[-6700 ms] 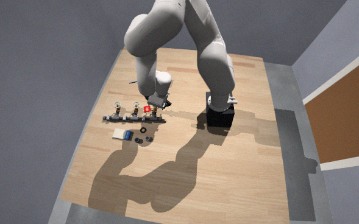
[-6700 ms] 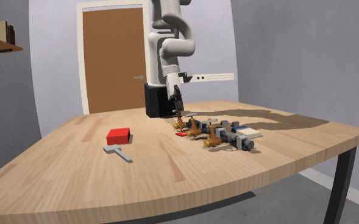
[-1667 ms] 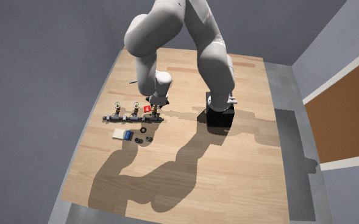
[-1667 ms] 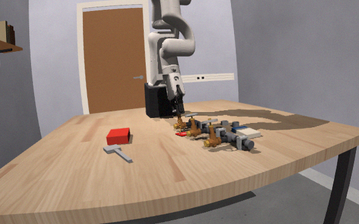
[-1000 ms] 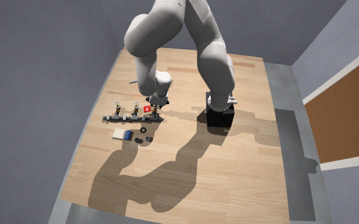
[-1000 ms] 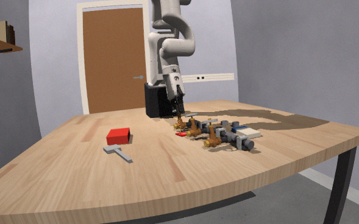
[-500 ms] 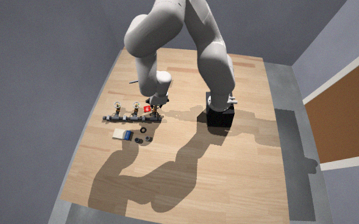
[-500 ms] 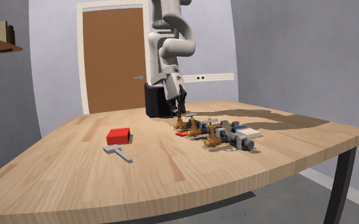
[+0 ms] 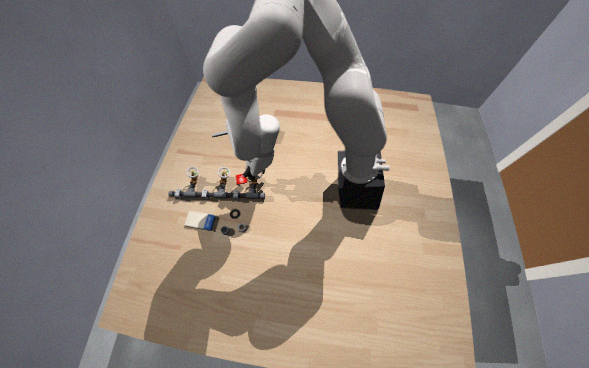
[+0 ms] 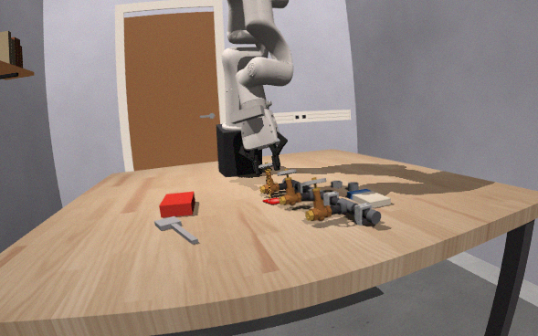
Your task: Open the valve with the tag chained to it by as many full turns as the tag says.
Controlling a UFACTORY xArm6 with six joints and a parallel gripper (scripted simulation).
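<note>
A grey pipe manifold lies on the wooden table with three brass valves standing on it. A red tag hangs by the valve nearest the robot base; it also shows in the exterior view. My gripper points down onto that tagged valve and is open at its handwheel. The middle valve and the far valve stand free, their handwheels in plain sight. The writing on the tag is too small to read.
A white and blue block and three dark rings lie just in front of the manifold. A red box and a grey hammer-like tool lie apart on the table. The black robot base stands to the right.
</note>
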